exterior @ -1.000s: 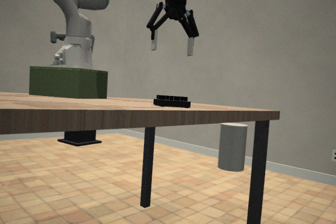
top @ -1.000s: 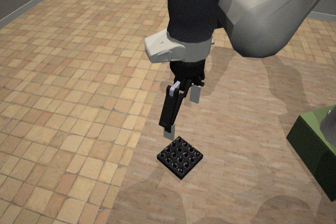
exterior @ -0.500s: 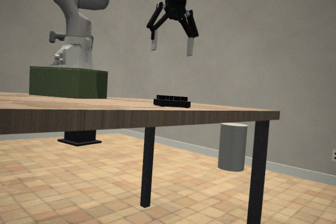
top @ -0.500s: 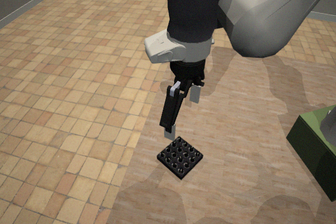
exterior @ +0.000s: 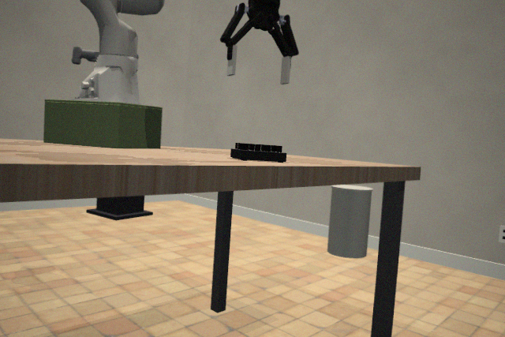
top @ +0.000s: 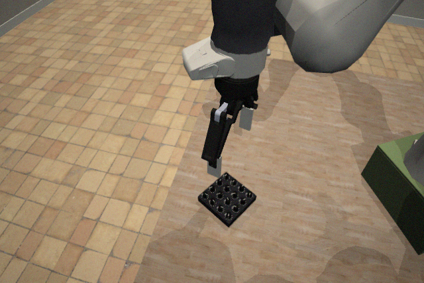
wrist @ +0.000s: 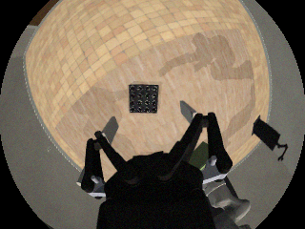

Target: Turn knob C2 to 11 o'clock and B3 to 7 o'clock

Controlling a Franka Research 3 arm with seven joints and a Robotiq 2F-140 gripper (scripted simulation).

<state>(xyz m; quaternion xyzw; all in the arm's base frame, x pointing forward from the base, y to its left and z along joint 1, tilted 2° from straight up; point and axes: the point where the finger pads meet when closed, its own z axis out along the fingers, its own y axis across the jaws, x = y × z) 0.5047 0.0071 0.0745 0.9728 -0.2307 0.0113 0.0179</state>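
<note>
The knob box [top: 226, 197] is a small black square box with four rows of black knobs. It stands on the wooden table near its left edge, turned like a diamond in the top view. It also shows in the exterior view [exterior: 258, 151] as a low black block, and in the wrist view [wrist: 144, 98] as a small square. The knob lines and names are too small to read. My gripper [exterior: 258, 69] hangs high above the box with its fingers wide open and nothing between them. It also shows in the top view [top: 230, 146] and in the wrist view [wrist: 149, 120].
A green block [exterior: 102, 123] carries the robot base [exterior: 110, 76] at the far end of the table; it also shows in the top view [top: 397, 183]. The table's edge [top: 171, 183] lies close to the box's left. A grey cylinder [exterior: 349, 221] stands on the floor.
</note>
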